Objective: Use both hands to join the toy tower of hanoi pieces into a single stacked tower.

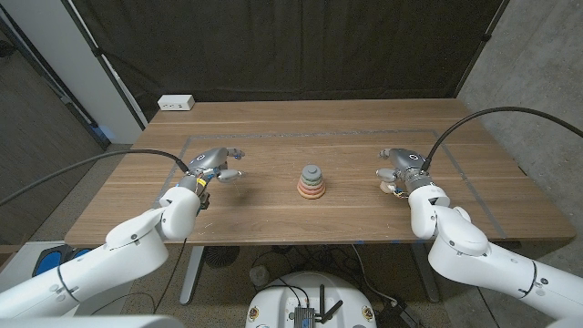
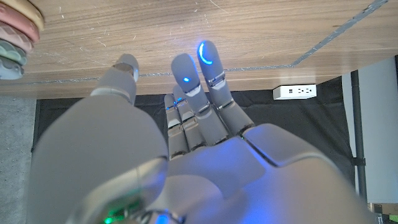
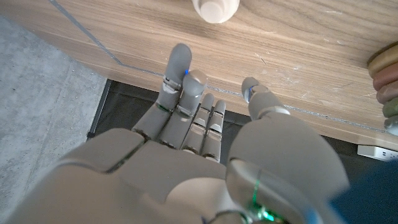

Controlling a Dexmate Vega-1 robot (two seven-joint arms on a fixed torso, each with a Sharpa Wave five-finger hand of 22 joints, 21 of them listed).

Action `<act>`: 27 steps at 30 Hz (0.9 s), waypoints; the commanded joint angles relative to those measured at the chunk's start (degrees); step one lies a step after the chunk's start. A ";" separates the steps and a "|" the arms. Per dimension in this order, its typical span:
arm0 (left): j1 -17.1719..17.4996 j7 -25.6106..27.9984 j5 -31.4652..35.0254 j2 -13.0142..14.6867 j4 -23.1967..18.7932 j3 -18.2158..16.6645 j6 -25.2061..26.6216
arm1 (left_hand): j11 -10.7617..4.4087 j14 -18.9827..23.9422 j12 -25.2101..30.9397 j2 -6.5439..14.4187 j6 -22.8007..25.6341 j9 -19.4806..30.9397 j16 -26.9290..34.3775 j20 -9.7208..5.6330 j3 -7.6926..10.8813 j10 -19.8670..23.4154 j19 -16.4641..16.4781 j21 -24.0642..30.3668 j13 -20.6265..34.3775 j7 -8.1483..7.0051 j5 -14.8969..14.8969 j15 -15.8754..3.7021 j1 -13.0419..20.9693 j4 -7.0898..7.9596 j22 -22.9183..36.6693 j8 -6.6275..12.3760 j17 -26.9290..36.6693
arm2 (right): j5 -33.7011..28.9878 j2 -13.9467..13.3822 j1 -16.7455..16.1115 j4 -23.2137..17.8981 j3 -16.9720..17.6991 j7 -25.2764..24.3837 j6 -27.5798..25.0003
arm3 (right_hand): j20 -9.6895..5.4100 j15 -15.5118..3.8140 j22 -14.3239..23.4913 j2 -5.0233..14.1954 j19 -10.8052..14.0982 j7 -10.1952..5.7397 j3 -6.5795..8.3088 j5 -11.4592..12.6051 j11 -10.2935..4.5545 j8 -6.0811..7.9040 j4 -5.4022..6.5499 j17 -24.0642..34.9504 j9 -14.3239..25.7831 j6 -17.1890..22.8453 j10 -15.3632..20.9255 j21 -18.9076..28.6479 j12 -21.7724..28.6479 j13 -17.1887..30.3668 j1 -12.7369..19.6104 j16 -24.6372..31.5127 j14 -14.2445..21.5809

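Observation:
A small tower of stacked coloured rings (image 1: 312, 182) stands at the table's middle, grey on top, pink and orange lower down. Its edge also shows in the left wrist view (image 2: 15, 31) and the right wrist view (image 3: 385, 87). My left hand (image 1: 219, 167) hovers to the tower's left, fingers (image 2: 208, 68) stretched out and holding nothing. My right hand (image 1: 399, 169) is to the tower's right, fingers (image 3: 177, 74) apart and empty. A cream rounded piece (image 1: 393, 189) lies on the table close beside the right hand, seen past its fingertips (image 3: 214, 7).
A white power strip (image 1: 176, 103) lies at the table's far left corner. Thin tape lines (image 1: 273, 136) mark a rectangle on the wooden top. A dark curtain hangs behind the table.

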 commanded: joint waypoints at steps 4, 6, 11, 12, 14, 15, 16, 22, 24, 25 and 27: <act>-1.94 -0.71 0.32 0.38 0.34 1.01 0.38 | 0.08 0.31 0.39 0.30 0.53 0.21 0.26 -7.19 0.59 0.76 0.66 -0.27 0.05 0.08 0.34 -2.37 -0.03 0.00 0.00 -0.24 0.16 | -0.24 -2.67 3.95 -1.23 -3.62 6.24 -4.93 | -6.16 -4.15 0.16 -1.77 -1.00 0.56 -1.07 -0.78 0.59 -1.09 0.04 -1.19 -0.03 -2.68 -2.70 -0.58 -0.19 -0.32 -0.40 -1.34 -1.92; -2.07 -0.57 0.42 0.32 0.35 1.05 0.45 | -0.05 0.19 0.37 0.33 0.64 0.21 0.15 -7.16 0.63 0.84 0.69 -0.35 0.02 0.01 0.35 -2.37 -0.13 0.01 -0.03 -0.25 0.03 | -0.19 -2.93 4.48 -1.34 -4.06 6.85 -5.61 | -6.18 -4.14 0.17 -2.34 -1.25 0.70 -1.65 -1.20 0.65 -1.10 0.07 -1.72 -0.07 -2.90 -3.25 -0.69 0.04 -0.53 -0.55 -1.63 -2.27; -2.31 -0.22 0.55 0.09 0.33 1.12 0.54 | -0.12 0.23 0.36 0.37 0.80 0.21 0.18 -7.20 0.68 0.88 0.75 -0.36 0.02 0.03 0.36 -2.37 -0.13 -0.01 -0.02 -0.24 0.02 | 0.03 -3.67 5.91 -1.79 -5.37 8.45 -6.96 | -6.17 -4.12 0.18 -2.80 -1.76 1.44 -2.16 -1.66 0.75 -1.55 0.11 -2.16 -0.10 -4.46 -4.48 -0.89 -0.03 -0.75 -0.60 -1.89 -2.68; -2.41 -0.23 0.66 0.11 0.31 1.19 0.58 | -0.17 0.21 0.45 0.38 0.78 0.21 0.17 -7.20 0.69 1.13 0.75 -0.37 0.02 0.02 0.36 -2.37 -0.14 -0.02 -0.02 -0.26 0.00 | 0.14 -3.73 6.06 -1.83 -5.52 8.52 -7.09 | -6.16 -4.12 0.18 -2.90 -1.87 1.55 -2.29 -1.77 0.74 -1.54 0.13 -2.63 -0.11 -4.55 -4.58 -0.94 0.03 -0.80 -0.63 -2.32 -3.16; -2.51 -0.12 0.74 0.05 0.32 1.22 0.62 | -0.14 0.25 0.46 0.40 0.87 0.21 0.20 -7.21 0.72 1.14 0.78 -0.37 0.06 0.01 0.36 -2.37 -0.16 -0.03 -0.01 -0.25 0.02 | 0.65 -3.65 6.14 -1.76 -5.50 8.33 -7.26 | -6.12 -4.09 0.18 -3.18 -2.00 1.76 -2.66 -2.04 0.89 -1.70 0.23 -3.01 -0.13 -5.19 -5.13 -1.00 -0.03 -0.90 -0.87 -2.53 -3.44; -2.55 -0.06 0.71 -0.01 0.35 1.17 0.59 | -0.10 0.24 0.47 0.42 0.89 0.21 0.18 -7.20 0.73 1.17 0.78 -0.38 0.08 -0.02 0.37 -2.37 -0.18 -0.02 -0.02 -0.26 -0.03 | 0.77 -3.62 6.30 -1.71 -5.65 8.34 -7.45 | -6.12 -4.09 0.18 -3.22 -2.03 1.77 -2.72 -2.09 0.93 -1.70 0.25 -3.07 -0.13 -5.24 -5.23 -1.01 -0.04 -0.91 -0.90 -2.57 -3.48; -2.58 -0.01 0.60 -0.10 0.41 1.09 0.52 | -0.14 0.36 0.46 0.42 0.89 0.21 0.29 -7.21 0.74 1.19 0.78 -0.40 0.06 0.00 0.37 -2.37 -0.19 -0.03 -0.02 -0.27 0.07 | 1.01 -3.65 6.42 -1.66 -5.71 8.32 -7.47 | -6.12 -4.09 0.18 -3.28 -2.09 1.88 -2.82 -2.17 0.98 -1.71 0.29 -3.21 -0.13 -5.33 -5.25 -1.04 0.00 -0.94 -0.97 -2.66 -3.59; -3.20 -0.17 0.57 -0.22 0.73 1.22 0.34 | -0.06 0.41 0.45 0.49 1.05 0.21 0.31 -7.21 0.80 1.40 0.85 -0.42 0.00 -0.01 0.38 -2.37 -0.27 -0.03 -0.01 -0.29 0.03 | 1.15 -3.65 8.62 -1.40 -7.80 9.52 -9.14 | -6.10 -4.08 0.17 -3.47 -2.30 1.88 -3.30 -2.54 1.14 -1.94 0.51 -3.43 -0.17 -6.35 -5.31 -1.14 0.20 -1.08 -1.39 -2.63 -3.58; -3.50 -0.28 0.57 -0.35 0.90 1.38 0.29 | 0.01 0.41 0.43 0.52 1.14 0.21 0.30 -7.19 0.81 1.34 0.91 -0.41 0.01 -0.05 0.37 -2.37 -0.32 -0.01 0.00 -0.27 0.01 | 1.11 -3.59 9.25 -1.28 -8.52 9.67 -9.67 | -6.10 -4.08 0.18 -3.50 -2.34 1.80 -3.45 -2.66 1.15 -1.90 0.56 -3.56 -0.19 -6.43 -5.46 -1.17 0.21 -1.13 -1.49 -2.68 -3.64; -3.69 -0.38 0.57 -0.39 1.00 1.49 0.23 | -0.01 0.42 0.43 0.53 1.16 0.22 0.30 -7.20 0.82 1.35 0.92 -0.41 0.02 -0.01 0.37 -2.37 -0.33 -0.02 0.00 -0.27 0.01 | 1.15 -3.55 9.55 -1.23 -8.85 9.78 -9.92 | -6.10 -4.08 0.18 -3.50 -2.35 1.81 -3.47 -2.68 1.11 -1.90 0.57 -3.62 -0.19 -6.46 -5.51 -1.17 0.20 -1.14 -1.50 -2.73 -3.69; -4.04 -0.55 0.61 -0.47 1.19 1.71 0.14 | 0.09 0.45 0.48 0.54 1.19 0.22 0.33 -7.21 0.85 1.47 0.94 -0.42 0.05 0.02 0.38 -2.36 -0.32 -0.04 0.00 -0.28 0.02 | 1.37 -3.60 10.09 -1.07 -9.45 9.96 -10.07 | -6.13 -4.09 0.18 -3.53 -2.41 1.86 -3.61 -2.83 1.17 -1.86 0.58 -3.49 -0.22 -6.57 -5.60 -1.21 0.25 -1.21 -1.53 -2.51 -3.50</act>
